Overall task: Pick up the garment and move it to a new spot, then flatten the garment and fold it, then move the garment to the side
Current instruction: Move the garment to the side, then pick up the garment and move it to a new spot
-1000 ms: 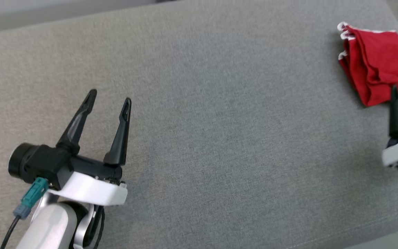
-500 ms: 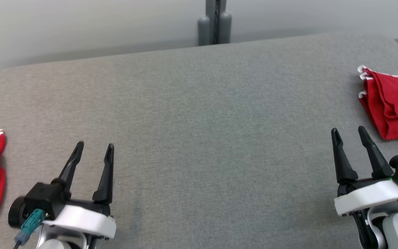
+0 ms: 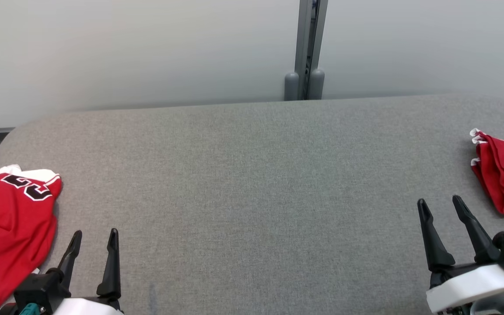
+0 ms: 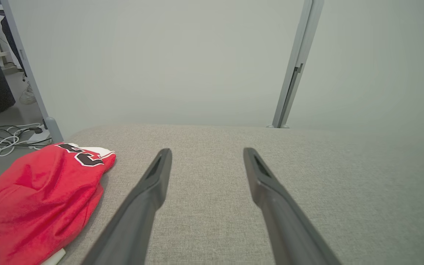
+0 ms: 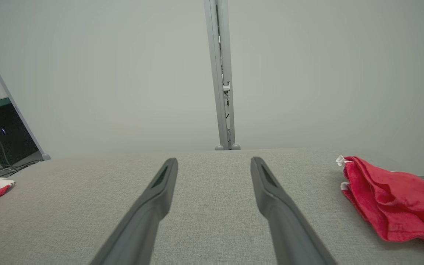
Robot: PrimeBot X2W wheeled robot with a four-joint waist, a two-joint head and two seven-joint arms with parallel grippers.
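The head camera tilts up: the pale wall (image 3: 147, 52) and its grey post (image 3: 306, 43) now show beyond the bench (image 3: 252, 175), and a red numbered jersey (image 3: 11, 218) comes into view at its left end. The right end effector (image 3: 439, 201), whose fingertip overlapped the folded red garment (image 3: 503, 175) a second ago, now stands apart from it. The left end effector (image 3: 95, 232) sits lower in view.

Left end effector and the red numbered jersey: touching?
Apart. In the left wrist view, a strip of grey cushion shows between the left end effector and the red jersey. The end effector is open and empty.
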